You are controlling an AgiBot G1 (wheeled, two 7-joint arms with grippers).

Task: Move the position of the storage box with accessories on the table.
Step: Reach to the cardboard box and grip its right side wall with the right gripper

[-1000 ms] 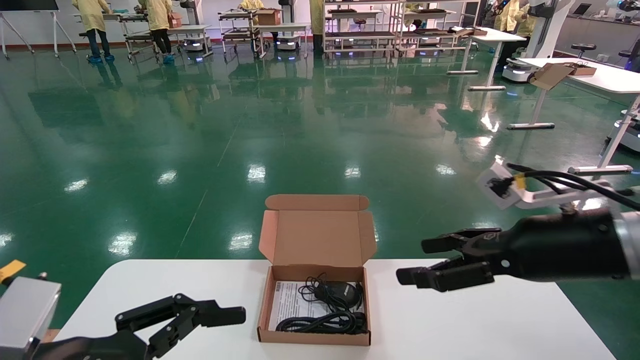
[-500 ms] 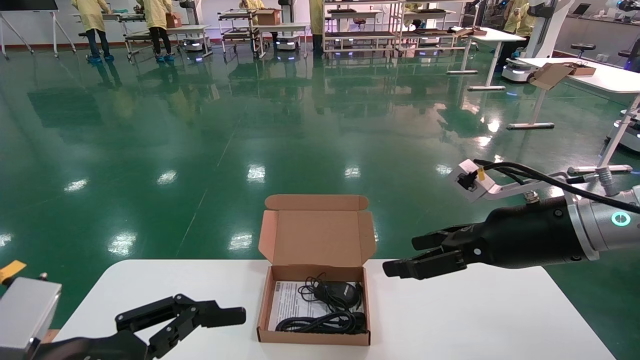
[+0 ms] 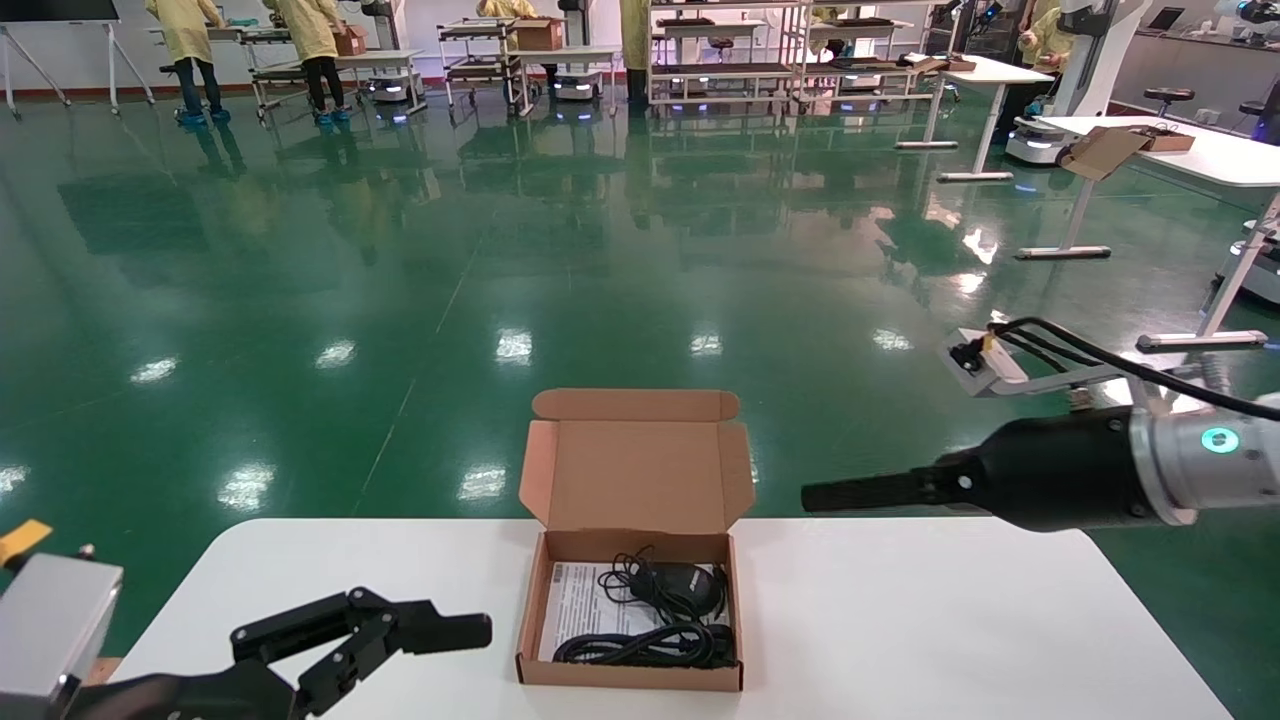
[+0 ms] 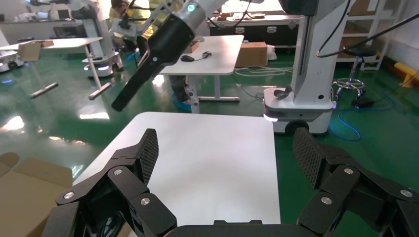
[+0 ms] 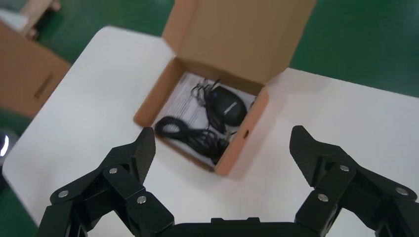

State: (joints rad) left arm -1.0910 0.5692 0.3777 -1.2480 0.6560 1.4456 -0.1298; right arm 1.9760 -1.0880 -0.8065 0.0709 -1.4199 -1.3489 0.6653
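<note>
While both my arms are off the box, the storage box (image 3: 630, 600) sits on the table (image 3: 950, 620) with its lid flap standing open, toward the far side. It lies between my two grippers: ahead and to the inner side of the left one, below and to the inner side of the right one.

Contents, seen from the right wrist view: the accessories (image 5: 207, 121), namely black cables coiled over a white printed sheet and a black mouse-like device beside them, all inside the tray.

Right gripper (image 3: 835, 494): raised over the far right part of the table, well above the surface, pointing toward the open lid, not touching it. The wrist view shows my jaws spread wide, nothing between them, with the box framed above the gap.

Left gripper (image 3: 450, 632): high over the near left part of the table, beside the box but apart from it. Jaws spread wide, nothing held; its wrist view looks across bare tabletop.
</note>
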